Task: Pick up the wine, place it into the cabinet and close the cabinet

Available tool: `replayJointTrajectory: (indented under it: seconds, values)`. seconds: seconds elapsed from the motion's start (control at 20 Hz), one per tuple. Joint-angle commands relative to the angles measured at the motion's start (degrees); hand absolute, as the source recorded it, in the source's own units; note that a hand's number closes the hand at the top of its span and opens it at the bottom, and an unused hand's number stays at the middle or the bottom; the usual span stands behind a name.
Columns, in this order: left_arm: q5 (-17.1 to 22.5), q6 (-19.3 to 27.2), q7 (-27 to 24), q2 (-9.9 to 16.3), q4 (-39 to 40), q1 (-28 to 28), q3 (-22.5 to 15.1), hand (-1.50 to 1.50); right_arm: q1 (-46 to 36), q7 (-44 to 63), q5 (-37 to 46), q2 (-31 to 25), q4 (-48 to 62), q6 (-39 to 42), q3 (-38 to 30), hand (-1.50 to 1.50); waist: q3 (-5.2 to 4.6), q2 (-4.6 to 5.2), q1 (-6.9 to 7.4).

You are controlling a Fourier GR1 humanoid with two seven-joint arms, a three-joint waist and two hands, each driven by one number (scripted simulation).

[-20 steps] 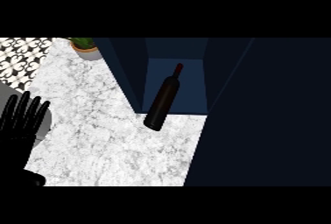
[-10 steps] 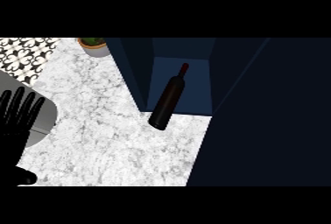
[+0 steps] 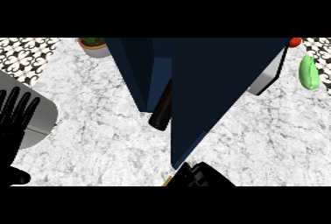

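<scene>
We saw the left hand [image 3: 16, 114] resting at nine o'clock, fingers straight and spread upward, holding nothing. The right hand [image 3: 197, 176] sat at six o'clock against the lower edge of the dark blue cabinet door [image 3: 213, 92]; whether its fingers were curled we could not tell. The wine bottle [image 3: 161, 114] lay partly inside the cabinet, mostly hidden behind the door, only its base showing near centre.
</scene>
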Motion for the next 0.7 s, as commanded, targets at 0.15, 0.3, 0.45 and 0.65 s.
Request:
replayJointTrajectory:
  seconds: [0.15, 0.3, 0.45, 0.65]
  values:
    - [-1.12, -2.26, -2.22, -1.16, 3.82, 1.52, 1.31, -1.50, -25.32, 8.42, -3.18, 11.51, 18.45, -9.47, -3.29, 1.50, 0.15, -0.11, -1.27]
    - [0.90, -2.04, 0.28, 0.63, 2.71, 0.10, 4.05, -1.50, -30.53, 6.18, -7.16, 11.66, 25.39, -8.95, -8.12, 1.50, 0.34, -0.19, -2.26]
    - [-0.48, -1.71, -0.07, -0.24, 1.89, 0.87, 4.21, -1.50, -32.63, -1.73, -11.55, 11.73, 34.85, -8.25, -10.12, 1.50, 0.37, -0.09, -2.17]
    - [0.03, -3.06, 0.83, -0.11, 3.41, 0.21, 5.53, -1.50, -32.06, -5.16, -16.45, 11.77, 40.78, -5.56, -13.38, 1.50, 0.40, -0.09, -2.55]
